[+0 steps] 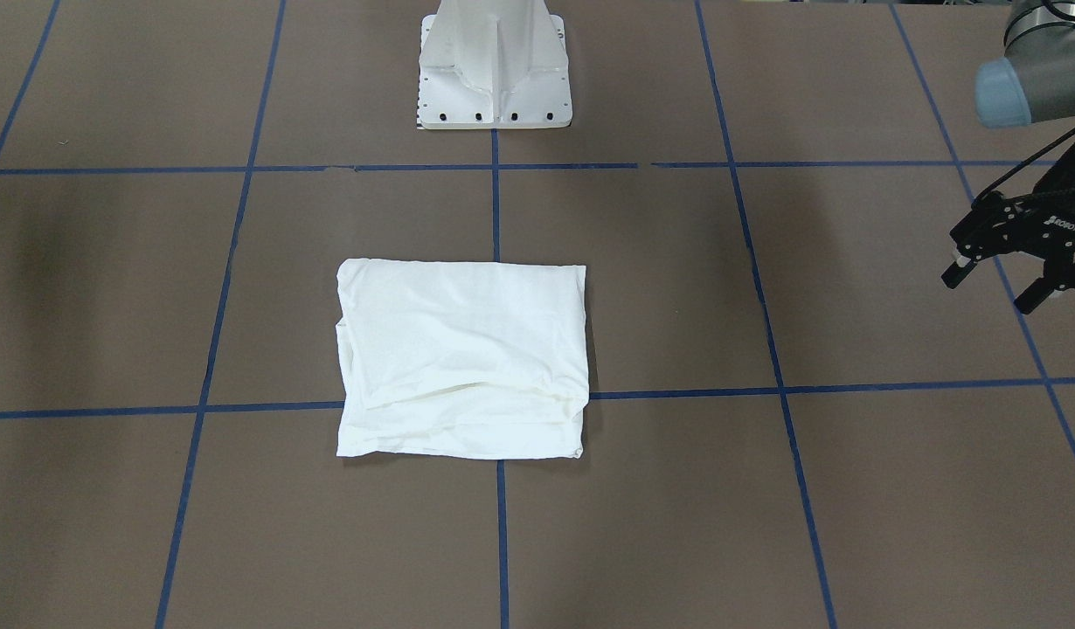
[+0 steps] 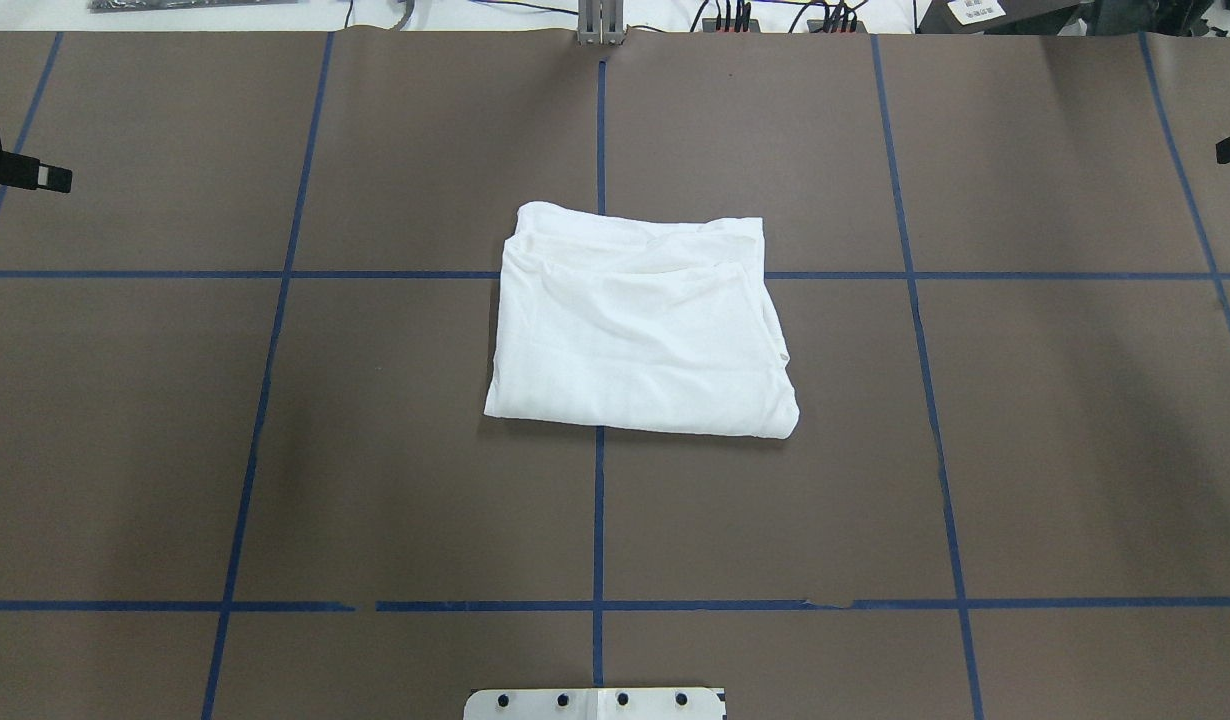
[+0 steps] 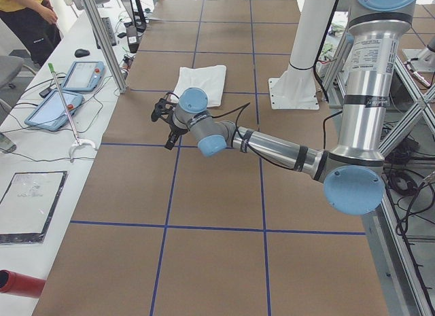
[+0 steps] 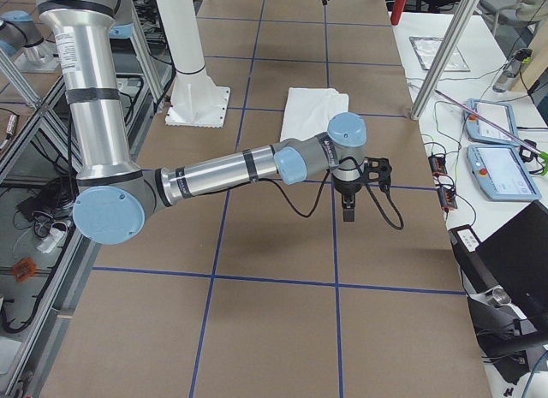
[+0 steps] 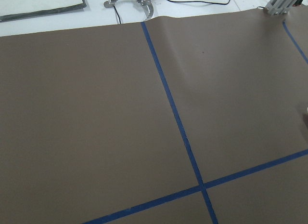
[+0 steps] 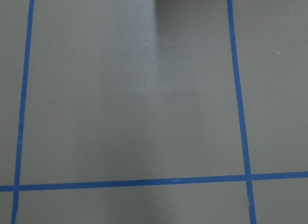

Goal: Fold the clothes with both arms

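Left gripper [image 1: 988, 293] first: jaws spread, nothing between them, hanging over bare brown table [image 1: 852, 489]. Its wrist view shows mostly table surface and blue tape lines [image 5: 175, 118]. Right gripper [image 4: 348, 210] also hangs over bare table. It's spread too, though only a sliver of it shows from overhead.

The T-shirt [image 2: 640, 330] lies roughly midway between the two grippers, well apart from both. It's already down to a compact rectangle, so to me the folding looks basically done, maybe one more fold at most.

What could go wrong from here:

- The stack isn't tight. The layers step out along the edge farthest from the pedestal base [image 1: 494, 70], and there's a loose ridge across the top. If a gripper goes in for another fold, it could easily pinch just the top layer and peel the bundle open.
- A grab on one side only would probably drag the bundle across the table rather than fold it.
- If either arm sweeps inward low, a finger could snag an edge and undo the fold.
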Robot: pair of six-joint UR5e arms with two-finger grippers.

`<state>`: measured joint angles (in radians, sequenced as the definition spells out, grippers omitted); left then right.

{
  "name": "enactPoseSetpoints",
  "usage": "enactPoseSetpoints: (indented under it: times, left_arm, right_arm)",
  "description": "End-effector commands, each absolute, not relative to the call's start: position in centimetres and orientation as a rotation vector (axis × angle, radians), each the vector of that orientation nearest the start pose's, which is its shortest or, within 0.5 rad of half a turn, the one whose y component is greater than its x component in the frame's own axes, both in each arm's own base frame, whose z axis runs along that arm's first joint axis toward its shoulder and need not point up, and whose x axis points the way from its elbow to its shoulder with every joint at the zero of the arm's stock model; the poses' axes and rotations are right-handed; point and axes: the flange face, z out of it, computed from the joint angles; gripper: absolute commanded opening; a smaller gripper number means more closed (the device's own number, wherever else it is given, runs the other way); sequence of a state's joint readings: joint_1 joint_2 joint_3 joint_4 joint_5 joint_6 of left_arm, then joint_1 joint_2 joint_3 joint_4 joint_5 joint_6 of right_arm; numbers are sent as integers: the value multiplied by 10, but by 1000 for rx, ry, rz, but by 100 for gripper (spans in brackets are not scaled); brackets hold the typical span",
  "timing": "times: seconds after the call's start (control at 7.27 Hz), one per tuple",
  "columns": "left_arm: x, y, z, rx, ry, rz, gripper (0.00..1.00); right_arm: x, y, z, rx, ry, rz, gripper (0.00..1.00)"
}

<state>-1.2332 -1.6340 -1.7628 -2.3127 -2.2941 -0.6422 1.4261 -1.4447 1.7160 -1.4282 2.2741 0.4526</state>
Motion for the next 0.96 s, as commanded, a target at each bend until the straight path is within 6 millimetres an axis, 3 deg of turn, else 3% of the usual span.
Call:
enactPoseSetpoints:
  times: [0.0, 0.14, 0.28, 0.41, 0.55, 0.69, 0.83]
  left_arm:
    - [110, -505, 417, 536, 1083, 135, 100]
    - [118, -504, 421, 509, 1068, 144, 100]
    - [116, -504, 422, 490, 1056, 132, 100]
    - [105, -506, 437, 515, 1020, 166, 100]
    - [67, -508, 462, 544, 956, 170, 100]
    - [28, -504, 500, 543, 865, 184, 100]
    - [-18, -506, 524, 536, 770, 150, 100]
  right_arm:
    - [-4, -551, 527, 153, -755, 154, 100]
    - [-4, -547, 540, 134, -758, 161, 100]
    - [-3, -543, 553, 113, -747, 169, 100]
    - [-3, -545, 550, 114, -753, 167, 100]
    - [-3, -547, 549, 121, -756, 145, 100]
    - [-6, -550, 548, 119, -789, 102, 100]
    - [6, -552, 546, 136, -824, 74, 100]
